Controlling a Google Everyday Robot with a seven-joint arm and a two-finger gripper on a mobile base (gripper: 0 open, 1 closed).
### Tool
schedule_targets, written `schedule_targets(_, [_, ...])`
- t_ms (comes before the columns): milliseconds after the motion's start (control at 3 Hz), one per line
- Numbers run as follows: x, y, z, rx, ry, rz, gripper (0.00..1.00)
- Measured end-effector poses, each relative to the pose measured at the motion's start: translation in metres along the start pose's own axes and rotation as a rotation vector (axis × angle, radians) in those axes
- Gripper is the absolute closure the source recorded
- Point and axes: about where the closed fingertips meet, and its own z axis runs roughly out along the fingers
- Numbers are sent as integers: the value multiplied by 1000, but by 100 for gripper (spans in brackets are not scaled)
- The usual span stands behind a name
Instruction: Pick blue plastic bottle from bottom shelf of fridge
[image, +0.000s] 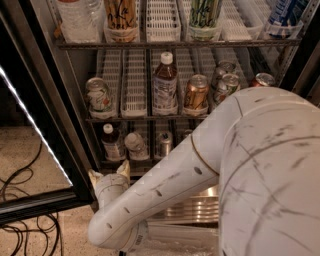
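Gripper (109, 172) sits lower left of centre, at the front of the stainless steel fridge (200, 212). Its two cream fingertips are spread wide with nothing between them. The small blue plastic bottle (111, 143) (white cap, dark drink, pale label) stands upright at the left end of the dark wire bottom shelf (142, 161), just above the gripper and clear of it. A tall white-capped brown bottle (165, 85) stands one rack up.

Setting: a shop or canteen drinks area. Evidence: the fridge (75, 75) is a commercial display cooler with a steel frame, a black-framed glass door (50, 115) at 9 o'clock, and wire racks stocked with cans (195, 92) and bottles (165, 82) in white lanes. Loose cables (20, 235) lie on the speckled floor (75, 225) at 8 o'clock. The gripper (109, 172), fingers apart, sits at 7 o'clock before the bottom shelf (135, 161).
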Motion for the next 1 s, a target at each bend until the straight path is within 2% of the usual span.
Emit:
schedule_targets(333, [2, -3, -3, 32, -24, 4, 27])
schedule_targets(667, [1, -3, -1, 39, -38, 3, 28])
schedule_targets(1000, [-4, -1, 4, 40, -58, -15, 37])
